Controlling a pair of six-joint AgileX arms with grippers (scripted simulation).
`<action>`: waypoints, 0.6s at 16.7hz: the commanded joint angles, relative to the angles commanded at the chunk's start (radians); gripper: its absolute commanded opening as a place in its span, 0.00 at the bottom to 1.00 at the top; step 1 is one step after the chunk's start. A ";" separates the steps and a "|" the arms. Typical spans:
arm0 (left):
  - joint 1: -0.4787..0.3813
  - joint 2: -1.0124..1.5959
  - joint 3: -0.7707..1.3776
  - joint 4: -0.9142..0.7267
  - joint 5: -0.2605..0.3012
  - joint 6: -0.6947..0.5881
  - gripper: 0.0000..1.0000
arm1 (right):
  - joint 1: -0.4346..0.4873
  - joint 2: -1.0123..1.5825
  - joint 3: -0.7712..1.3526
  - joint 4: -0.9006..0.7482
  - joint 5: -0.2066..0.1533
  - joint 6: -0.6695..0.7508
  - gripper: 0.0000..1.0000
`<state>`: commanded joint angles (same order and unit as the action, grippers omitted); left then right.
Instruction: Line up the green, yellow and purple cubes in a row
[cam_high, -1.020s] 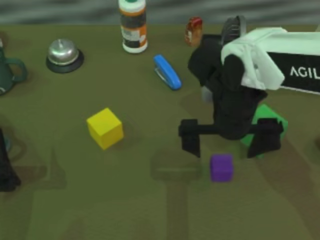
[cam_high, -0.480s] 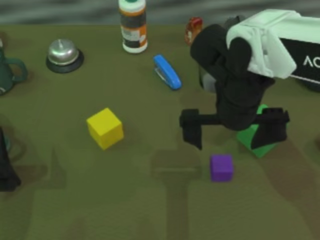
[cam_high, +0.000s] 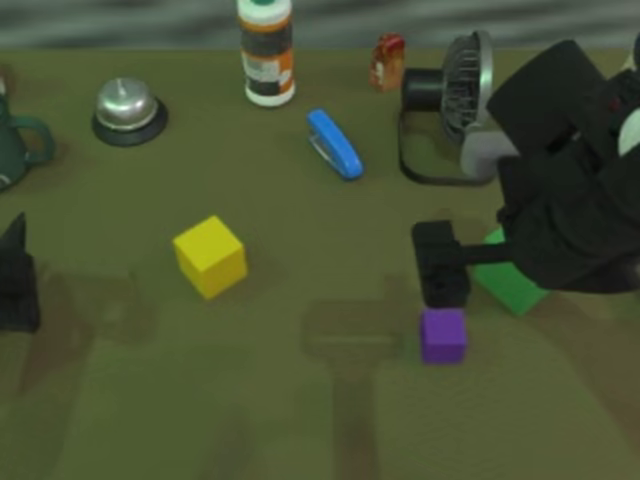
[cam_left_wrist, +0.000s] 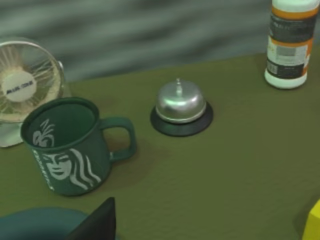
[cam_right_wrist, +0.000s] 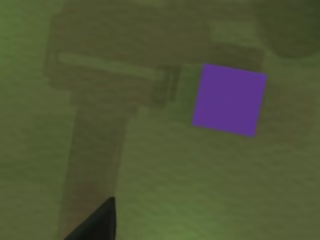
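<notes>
The bright green cube (cam_high: 508, 288) lies at the right of the table, mostly covered by my right arm. My right gripper (cam_high: 512, 264) hovers over it, open; one black finger (cam_high: 440, 264) shows, the other is hidden under the arm. The small purple cube (cam_high: 443, 335) sits just in front of that finger, untouched, and appears again as the purple cube (cam_right_wrist: 229, 100) in the right wrist view. The yellow cube (cam_high: 210, 256) stands alone at centre-left; its edge, the yellow cube (cam_left_wrist: 315, 225), shows in the left wrist view. My left gripper (cam_high: 15, 285) is at the far left edge, open and empty.
Along the back stand a green mug (cam_high: 15, 148), a silver bell (cam_high: 127, 105), a white bottle (cam_high: 266, 50), a blue stapler (cam_high: 335, 145), a small orange item (cam_high: 388, 60) and a black fan (cam_high: 462, 92). The left wrist view shows a white fan (cam_left_wrist: 25, 85).
My right arm has swung to the right, uncovering the black fan, and its gripper has shifted right over the green cube. The left gripper has moved farther up the left edge.
</notes>
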<state>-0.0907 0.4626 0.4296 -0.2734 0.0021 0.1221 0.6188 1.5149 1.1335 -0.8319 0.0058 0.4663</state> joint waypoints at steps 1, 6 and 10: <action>-0.016 0.101 0.081 -0.054 -0.001 0.024 1.00 | -0.010 -0.098 -0.074 0.047 -0.003 -0.028 1.00; -0.104 0.681 0.498 -0.346 -0.005 0.152 1.00 | -0.116 -0.623 -0.472 0.304 -0.015 -0.179 1.00; -0.176 1.132 0.819 -0.575 -0.004 0.251 1.00 | -0.258 -0.985 -0.759 0.501 -0.019 -0.294 1.00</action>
<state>-0.2662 1.5942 1.2484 -0.8484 -0.0023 0.3735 0.3611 0.5298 0.3742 -0.3310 -0.0134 0.1725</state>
